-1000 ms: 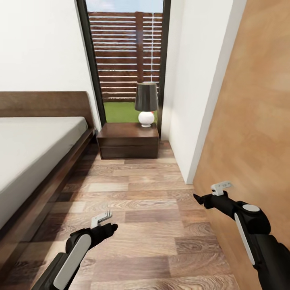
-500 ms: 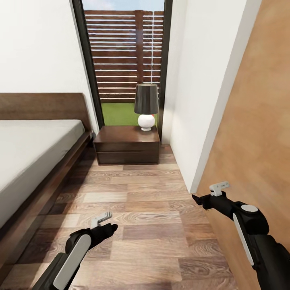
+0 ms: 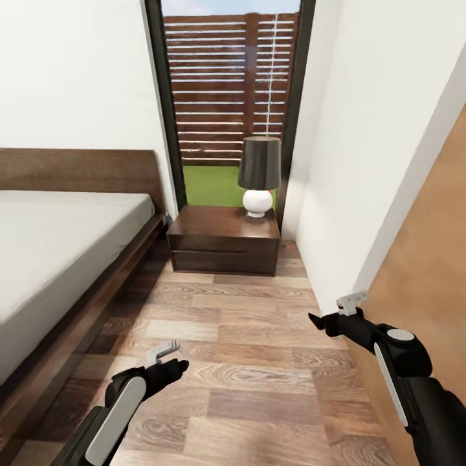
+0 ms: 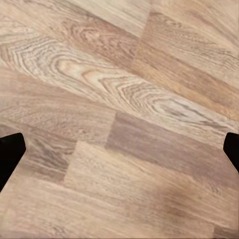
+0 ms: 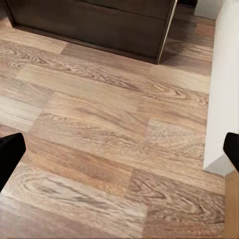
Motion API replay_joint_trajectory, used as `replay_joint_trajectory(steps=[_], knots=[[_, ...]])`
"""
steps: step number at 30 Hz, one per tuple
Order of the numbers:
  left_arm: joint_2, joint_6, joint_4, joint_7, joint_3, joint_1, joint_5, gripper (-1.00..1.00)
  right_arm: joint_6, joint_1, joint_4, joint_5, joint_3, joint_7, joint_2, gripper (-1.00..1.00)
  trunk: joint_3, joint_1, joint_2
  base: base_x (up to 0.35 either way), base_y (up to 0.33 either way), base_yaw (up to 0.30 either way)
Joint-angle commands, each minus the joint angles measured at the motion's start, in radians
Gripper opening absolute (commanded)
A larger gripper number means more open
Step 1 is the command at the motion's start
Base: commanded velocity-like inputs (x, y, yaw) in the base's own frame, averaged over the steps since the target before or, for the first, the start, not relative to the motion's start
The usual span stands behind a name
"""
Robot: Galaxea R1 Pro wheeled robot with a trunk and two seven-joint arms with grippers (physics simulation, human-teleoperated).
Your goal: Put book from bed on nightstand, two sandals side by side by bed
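Note:
The bed [image 3: 58, 239], with its off-white mattress and brown headboard, runs along the left. A dark-brown nightstand [image 3: 223, 241] with two drawers stands beyond the bed's far corner, below a tall window; its lower front also shows in the right wrist view [image 5: 94, 22]. My left gripper [image 3: 176, 367] hangs open over bare floor planks, and in the left wrist view [image 4: 119, 152] its fingertips sit far apart. My right gripper [image 3: 316, 320] is open too, low beside the right wall, with nothing between its fingers [image 5: 119, 149]. The book and the two sandals are out of view.
A lamp [image 3: 259, 171] with a dark shade and a white round base stands on the nightstand's right side. A white wall corner [image 3: 349, 213] and a brown wood panel [image 3: 427, 285] close in on the right. The wood-plank floor [image 3: 246, 336] forms an aisle between bed and wall.
The whole picture has shifted right, so the camera has turned left and come slightly nearer the nightstand. Both arms hold the same pose, grippers still open.

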Motion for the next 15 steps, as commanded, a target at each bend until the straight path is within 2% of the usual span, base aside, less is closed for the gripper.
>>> replay_joint_trajectory(steps=[1, 11, 15], knots=[[0.001, 0.0, -0.001, 0.01, -0.002, -0.001, 0.01, 1.0, 0.003, 0.0, -0.001, 0.01, -0.001, 0.009, 0.0, 1.0, -0.001, 0.0, 0.0, 0.327, 0.0, 0.274], [0.002, -0.012, -0.001, 0.01, -0.002, 0.002, 0.01, 1.0, 0.003, 0.001, -0.002, 0.01, -0.001, 0.009, 0.0, 1.0, -0.001, 0.0, 0.0, 0.322, 0.0, 0.281], [0.002, -0.024, -0.001, 0.01, -0.001, 0.006, 0.01, 1.0, 0.003, 0.001, -0.002, 0.01, -0.001, 0.009, 0.0, 1.0, -0.001, 0.0, 0.0, 0.195, 0.0, 0.284]])
